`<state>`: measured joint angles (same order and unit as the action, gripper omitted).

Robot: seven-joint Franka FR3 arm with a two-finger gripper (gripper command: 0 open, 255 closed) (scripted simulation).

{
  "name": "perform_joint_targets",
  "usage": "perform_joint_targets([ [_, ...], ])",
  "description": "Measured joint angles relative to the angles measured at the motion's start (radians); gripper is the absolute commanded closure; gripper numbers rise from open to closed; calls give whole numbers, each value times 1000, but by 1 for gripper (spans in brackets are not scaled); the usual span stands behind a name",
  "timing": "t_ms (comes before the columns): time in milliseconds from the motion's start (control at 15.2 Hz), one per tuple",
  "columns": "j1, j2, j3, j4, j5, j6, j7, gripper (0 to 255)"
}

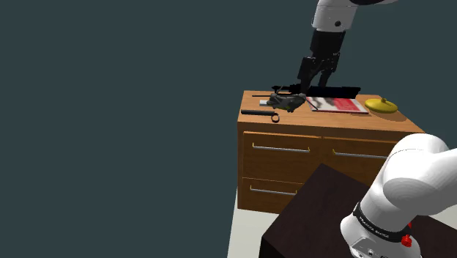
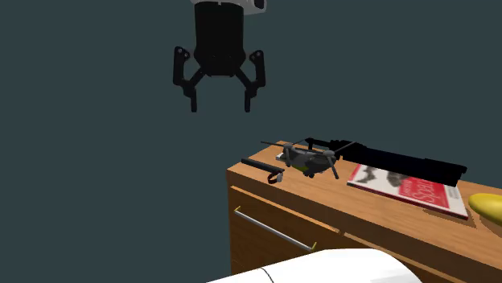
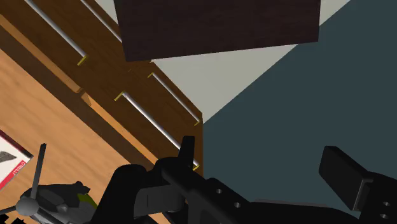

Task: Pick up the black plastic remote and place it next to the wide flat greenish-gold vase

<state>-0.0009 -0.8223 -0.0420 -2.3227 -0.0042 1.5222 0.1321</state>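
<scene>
Black tool (image 2: 220, 107) is hanging released, well above the black remote (image 2: 261, 166); a misaligned descent is likely risking snagging the toy helicopter (image 2: 310, 161) just beside it.

A wooden drawer chest (image 1: 344, 122) bears a toy helicopter (image 1: 287, 101). Just beside the helicopter lies a slim black remote (image 1: 255, 112), behind it a long black bar (image 1: 333, 90), and on its other side a magazine (image 1: 338, 105) and, farther off, a yellow vase (image 1: 381, 105).

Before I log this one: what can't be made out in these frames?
Vase: second exterior view, cut off by the right edge.
Toy helicopter: wrist view, partly behind the hand, cut by the picture's edge.
Which is the remote, slim black bar or long black slab? Shoulder view, both too small to tell.
</scene>
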Motion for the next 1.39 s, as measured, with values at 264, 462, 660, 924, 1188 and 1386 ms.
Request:
perform_joint_targets([
  [264,4,43,-42,-11,-24,51,-66,0],
  [462,8,104,-104,-15,-56,112,-164,0],
  [660,17,184,-162,-9,-77,183,-259,0],
  [924,33,317,-241,36,-90,266,-394,0],
  [1188,51,462,-314,91,-77,349,-534,0],
  [1386,67,579,-356,152,-45,395,-636,0],
])
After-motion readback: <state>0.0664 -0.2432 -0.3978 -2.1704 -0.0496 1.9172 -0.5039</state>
